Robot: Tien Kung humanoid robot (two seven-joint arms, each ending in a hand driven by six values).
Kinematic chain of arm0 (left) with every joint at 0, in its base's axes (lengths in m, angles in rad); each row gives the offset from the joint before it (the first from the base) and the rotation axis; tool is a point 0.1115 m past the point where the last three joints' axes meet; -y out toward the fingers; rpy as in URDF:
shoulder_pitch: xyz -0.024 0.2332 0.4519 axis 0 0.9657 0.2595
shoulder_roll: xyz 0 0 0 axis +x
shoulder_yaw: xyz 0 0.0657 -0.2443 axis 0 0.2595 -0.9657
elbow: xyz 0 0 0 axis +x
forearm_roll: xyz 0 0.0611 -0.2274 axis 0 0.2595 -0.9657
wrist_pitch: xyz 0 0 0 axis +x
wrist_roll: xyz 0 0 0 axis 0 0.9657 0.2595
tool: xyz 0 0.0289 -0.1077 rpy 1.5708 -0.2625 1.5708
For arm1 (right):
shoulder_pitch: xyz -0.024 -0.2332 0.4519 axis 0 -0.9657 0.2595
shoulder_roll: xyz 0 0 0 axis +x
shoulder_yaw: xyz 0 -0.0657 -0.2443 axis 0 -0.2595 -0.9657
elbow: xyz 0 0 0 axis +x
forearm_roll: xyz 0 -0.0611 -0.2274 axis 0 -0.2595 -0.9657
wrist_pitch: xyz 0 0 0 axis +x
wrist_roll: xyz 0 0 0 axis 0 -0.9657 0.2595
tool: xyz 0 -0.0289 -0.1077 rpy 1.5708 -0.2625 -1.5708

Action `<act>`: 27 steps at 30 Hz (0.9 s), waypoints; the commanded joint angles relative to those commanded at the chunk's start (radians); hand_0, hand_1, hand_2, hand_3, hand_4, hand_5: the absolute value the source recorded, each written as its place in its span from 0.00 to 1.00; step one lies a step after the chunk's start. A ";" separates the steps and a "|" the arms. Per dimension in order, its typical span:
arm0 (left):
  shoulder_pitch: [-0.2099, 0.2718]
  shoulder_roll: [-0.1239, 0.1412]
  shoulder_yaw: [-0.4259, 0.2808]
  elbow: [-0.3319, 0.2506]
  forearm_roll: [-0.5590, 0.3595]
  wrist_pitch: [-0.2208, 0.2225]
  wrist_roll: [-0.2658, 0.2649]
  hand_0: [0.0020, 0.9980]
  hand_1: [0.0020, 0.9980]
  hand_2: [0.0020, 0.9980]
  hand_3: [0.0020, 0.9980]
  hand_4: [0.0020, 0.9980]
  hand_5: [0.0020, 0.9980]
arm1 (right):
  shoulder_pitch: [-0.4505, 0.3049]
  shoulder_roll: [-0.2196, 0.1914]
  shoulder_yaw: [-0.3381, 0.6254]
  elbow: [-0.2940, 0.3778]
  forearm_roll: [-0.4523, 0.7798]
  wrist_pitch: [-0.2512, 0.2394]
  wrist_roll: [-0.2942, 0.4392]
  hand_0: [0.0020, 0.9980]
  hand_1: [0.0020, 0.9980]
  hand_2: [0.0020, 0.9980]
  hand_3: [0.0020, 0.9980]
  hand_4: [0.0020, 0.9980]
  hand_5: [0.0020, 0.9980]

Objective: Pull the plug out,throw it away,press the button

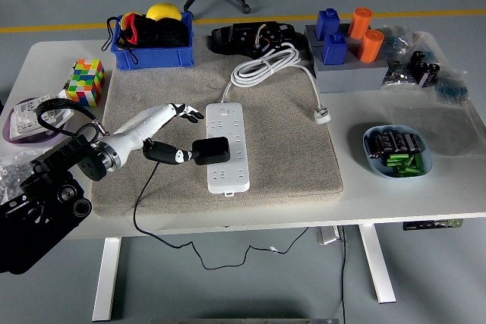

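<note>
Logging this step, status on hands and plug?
Left hand at the black plug, thumb touching, grip not confirmed. Plug seated in white power strip. Right hand out of view. Nothing in the way.

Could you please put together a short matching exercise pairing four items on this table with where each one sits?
Items:
1. black plug
2. Rubik's cube
3. blue bin
4. bowl of batteries

Places:
A. far side, left of centre
B. on the power strip, at the left hand
C. right side of the table
D. left side, beside the mat

Pairs: 1-B, 2-D, 3-A, 4-C
</note>
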 joint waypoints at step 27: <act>-0.156 -0.074 0.191 0.162 0.098 0.037 0.057 0.75 0.65 0.63 0.74 0.94 0.16 | 0.003 -0.004 -0.017 -0.001 0.011 0.000 0.000 0.75 0.67 0.66 0.62 0.67 0.51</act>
